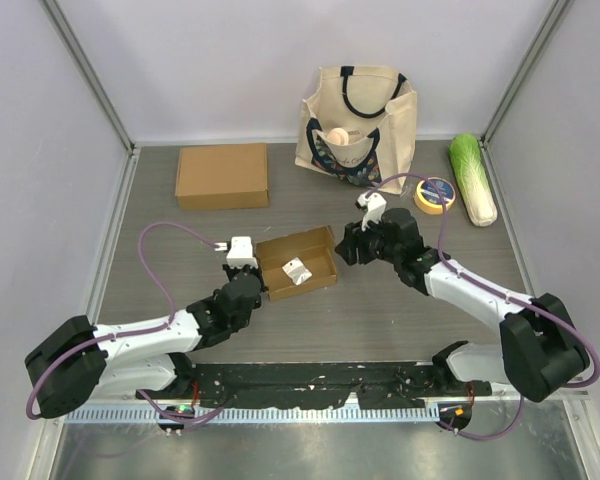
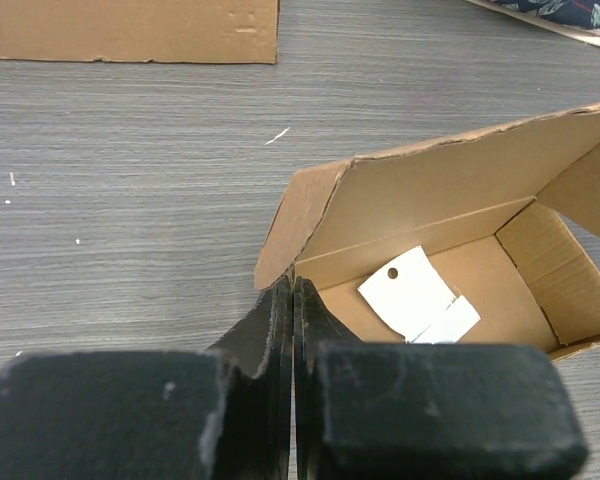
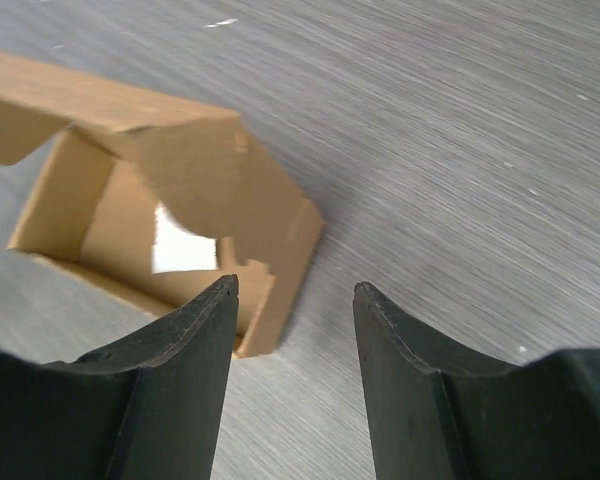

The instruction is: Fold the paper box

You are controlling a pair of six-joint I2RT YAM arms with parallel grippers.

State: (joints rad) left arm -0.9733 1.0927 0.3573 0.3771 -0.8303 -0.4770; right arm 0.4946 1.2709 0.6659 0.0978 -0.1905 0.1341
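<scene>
Top view: the paper box (image 1: 298,263), brown and open-topped, sits at the centre of the frame with a white card (image 1: 296,271) inside. The left gripper (image 1: 252,283) meets its lower left end. The right gripper (image 1: 346,246) sits just beside its right end, so the two likely bracket the box to steady it while flaps are turned in. A closed cardboard box (image 1: 222,176) lies at upper left. A tote bag (image 1: 358,120) stands at upper centre, with a yellow tape roll (image 1: 434,194) and a green cabbage (image 1: 474,178) at upper right. The script on the bag is too small to read.

Left wrist view: the left gripper (image 2: 293,292) has its jaws clenched tight together, tips against the box's (image 2: 450,250) near left corner. Whether a sliver of wall is nipped between them cannot be told. The card (image 2: 415,300) shows a punched hole and no print.

Right wrist view: the right gripper (image 3: 295,290) has its jaws standing apart, grasping nothing. The box (image 3: 170,210) lies at upper left, one end flap leaning inward, probably the next to be pressed down.
</scene>
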